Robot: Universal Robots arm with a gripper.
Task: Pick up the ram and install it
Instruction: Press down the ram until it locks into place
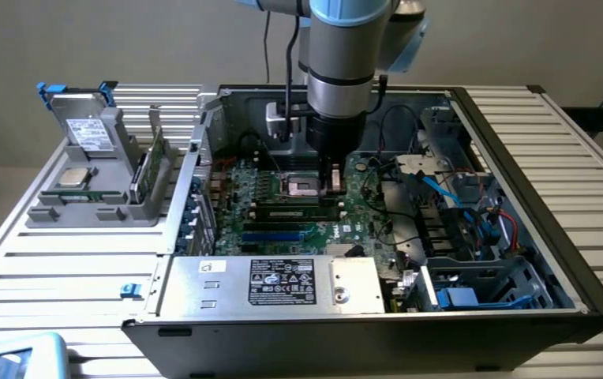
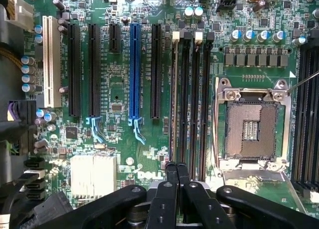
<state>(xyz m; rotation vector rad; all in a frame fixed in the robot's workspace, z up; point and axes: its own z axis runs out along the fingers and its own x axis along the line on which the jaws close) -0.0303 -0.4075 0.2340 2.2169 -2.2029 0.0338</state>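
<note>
**Gripper hovering over memory slots; ram sitting in one of them**

The gripper [image 1: 333,188] is hanging inside the open computer case [image 1: 512,150], low over the motherboard [image 1: 270,229], just beside the processor socket [image 1: 307,187]. In the wrist view its two fingertips [image 2: 172,170] are pressing together, with nothing seen pinched between them. They are sitting directly above the bank of four long black memory slots [image 2: 189,99], which is running alongside the open, empty socket [image 2: 251,127].

The ram [image 1: 155,162] is standing on edge in the memory slot nearest the expansion slots. It is close to the gripper's fingertips and inside the case.

Container contents:
- The grey holder is carrying an upright expansion card in its slot nearest the case. It is also carrying a grey drive [image 1: 89,130] with a white label, leaning upright at the back, and a square silver processor [image 1: 73,177] lying flat in a front pocket.
- The case is holding the motherboard, a silver power supply [image 1: 280,283] with a printed label along the near edge, and blue and black cables [image 1: 443,193] over a drive cage at the exterior view's right.

The blue expansion slot [image 2: 134,64] and the white one [image 2: 48,59] are showing empty.
</note>
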